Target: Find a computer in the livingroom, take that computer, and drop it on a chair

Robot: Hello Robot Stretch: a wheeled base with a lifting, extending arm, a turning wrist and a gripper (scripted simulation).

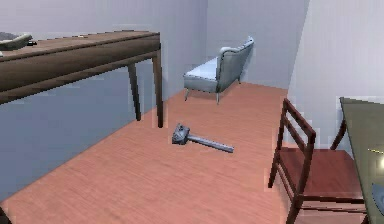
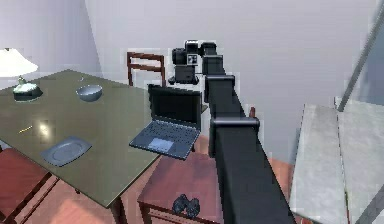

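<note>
Where the forward view begins at its left, a long wooden table (image 1: 80, 55) stands by the wall, then a pale blue armchair (image 1: 220, 68) in the corner, a grey tool (image 1: 200, 140) on the floor and a wooden chair (image 1: 310, 165) at the right edge. Out the arm side, a lamp (image 2: 15, 65), a bowl (image 2: 88, 92) and a plate (image 2: 65, 150) sit on the green table (image 2: 50, 120). At that table's right edge is the computer (image 2: 168, 122), lid up; whether it rests there or hangs clear I cannot tell. Just above its lid is the claw (image 2: 182, 72), at the far end of the dark arm (image 2: 235, 140), with a second chair (image 2: 147, 65) standing behind it. How its fingers stand, and whether it holds anything, I cannot tell. Below the computer is a red-brown chair seat (image 2: 190, 180) with a small dark thing (image 2: 185, 205) on it.
</note>
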